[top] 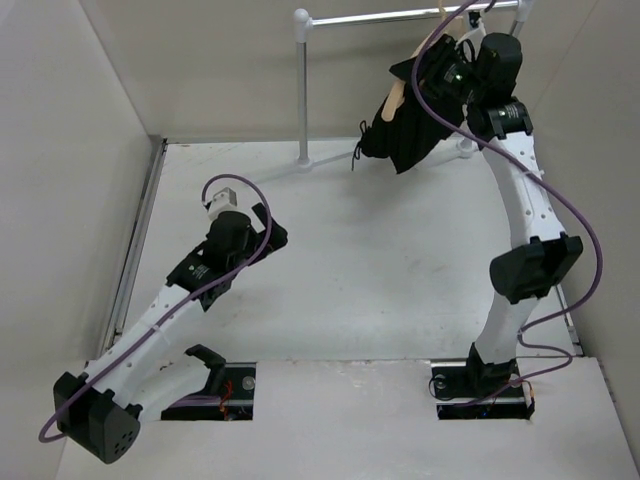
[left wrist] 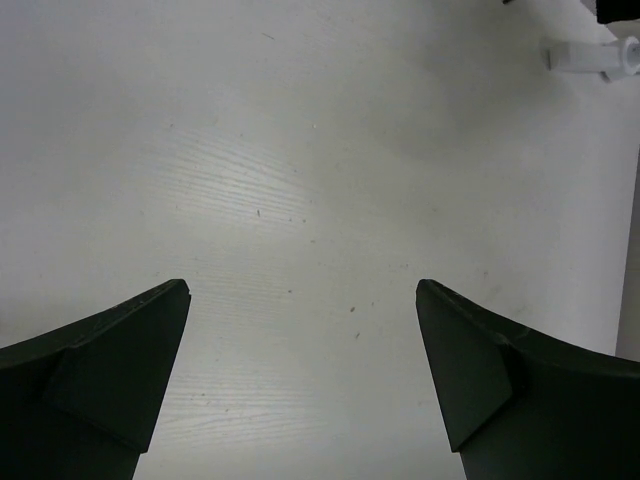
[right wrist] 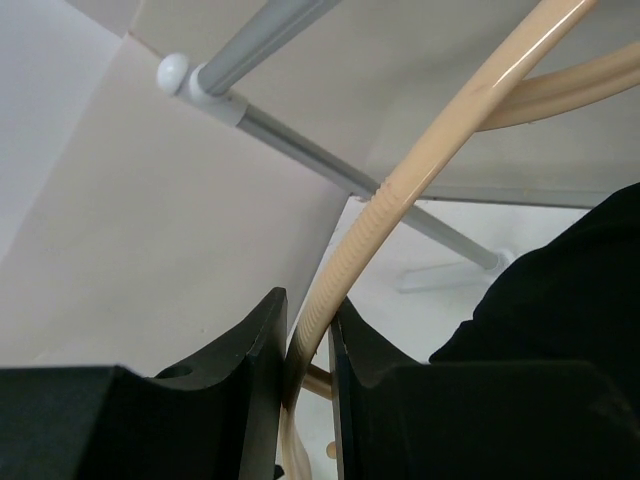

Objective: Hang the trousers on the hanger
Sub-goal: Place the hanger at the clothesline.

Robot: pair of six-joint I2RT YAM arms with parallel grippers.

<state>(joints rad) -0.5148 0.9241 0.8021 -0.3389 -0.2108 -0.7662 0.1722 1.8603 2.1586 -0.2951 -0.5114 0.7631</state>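
Near the far right corner of the tabletop [top: 380, 290], the right pincer [right wrist: 308, 322] is clenched on the hanger [right wrist: 425, 155], at its stiff, ribbed tan shoulder. Soft black trousers [top: 405, 135] hang draped from it, light but likely to slip. The left pincer [left wrist: 302, 290] hovers released, empty.

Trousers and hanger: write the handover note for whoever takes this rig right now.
Left tool: open, empty, over the table.
Right tool: shut on the hanger, up beside the white rail.
Trousers: hang bunched from the hanger, off the table.
Done: trousers appear to be on the hanger.
To do: whether the hook sits on the rail cannot be told; check, then release.
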